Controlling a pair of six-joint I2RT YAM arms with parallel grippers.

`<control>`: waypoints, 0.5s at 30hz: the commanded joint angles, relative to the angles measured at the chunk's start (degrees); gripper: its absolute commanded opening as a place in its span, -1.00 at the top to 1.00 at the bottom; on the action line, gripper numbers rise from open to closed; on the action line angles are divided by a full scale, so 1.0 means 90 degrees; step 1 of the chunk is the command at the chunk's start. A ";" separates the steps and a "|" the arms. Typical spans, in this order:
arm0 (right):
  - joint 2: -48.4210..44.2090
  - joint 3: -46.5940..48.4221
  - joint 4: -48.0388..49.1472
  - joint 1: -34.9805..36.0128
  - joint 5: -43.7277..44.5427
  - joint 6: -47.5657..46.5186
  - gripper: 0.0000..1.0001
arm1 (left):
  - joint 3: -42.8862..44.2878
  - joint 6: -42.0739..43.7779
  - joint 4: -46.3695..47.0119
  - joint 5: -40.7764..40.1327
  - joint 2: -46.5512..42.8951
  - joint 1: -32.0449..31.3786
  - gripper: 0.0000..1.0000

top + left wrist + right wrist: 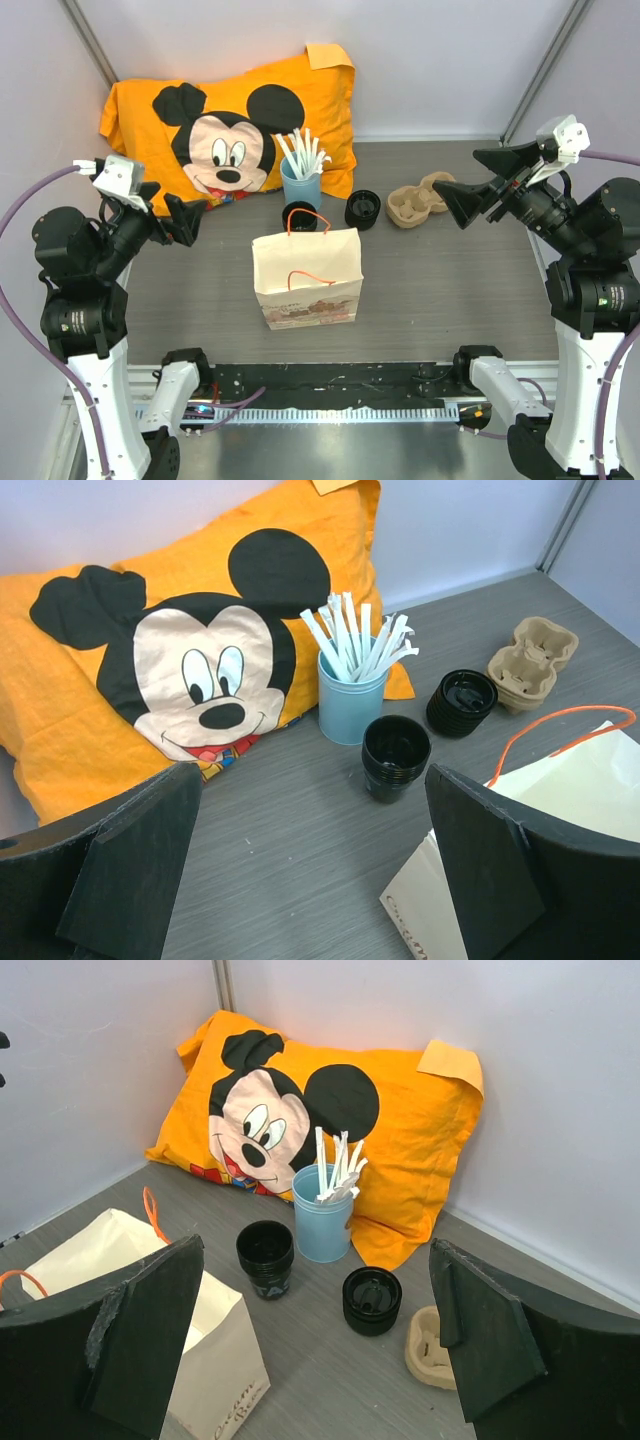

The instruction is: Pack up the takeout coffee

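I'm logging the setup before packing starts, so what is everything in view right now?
cup lids: one stack, black, on the table right of the blue cup
open black cup: one, perhaps a stack, black, between the blue cup and the bag
blue cup: one, light blue, in front of the pillow
white sticks: several, white, standing in the blue cup
paper bag: one, cream with orange handles, upright mid-table
cup carrier: one, brown pulp, right of the cup lids
pillow: one, orange with Mickey Mouse, against the back wall
table: one, grey
left end effector: one, black, open, empty, raised at left
right end effector: one, black, open, empty, raised at right
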 commanded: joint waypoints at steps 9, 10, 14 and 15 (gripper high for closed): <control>0.0102 0.0051 0.0139 -0.0046 -0.0259 0.0015 -0.99 | 0.0004 -0.0138 0.0186 0.0229 0.0091 0.0064 -0.99; 0.0102 0.0051 0.0148 -0.0046 -0.0269 0.0025 -0.99 | 0.0004 -0.0138 0.0186 0.0248 0.0091 0.0074 -0.99; 0.0111 -0.0007 0.0158 -0.0056 -0.0259 -0.0141 -0.99 | -0.0015 -0.0128 0.0206 0.0307 0.0111 0.0074 -0.99; 0.0121 -0.0056 0.0158 -0.0065 -0.0269 -0.0238 -0.99 | -0.0025 -0.0119 0.0206 0.0336 0.0111 0.0074 -0.99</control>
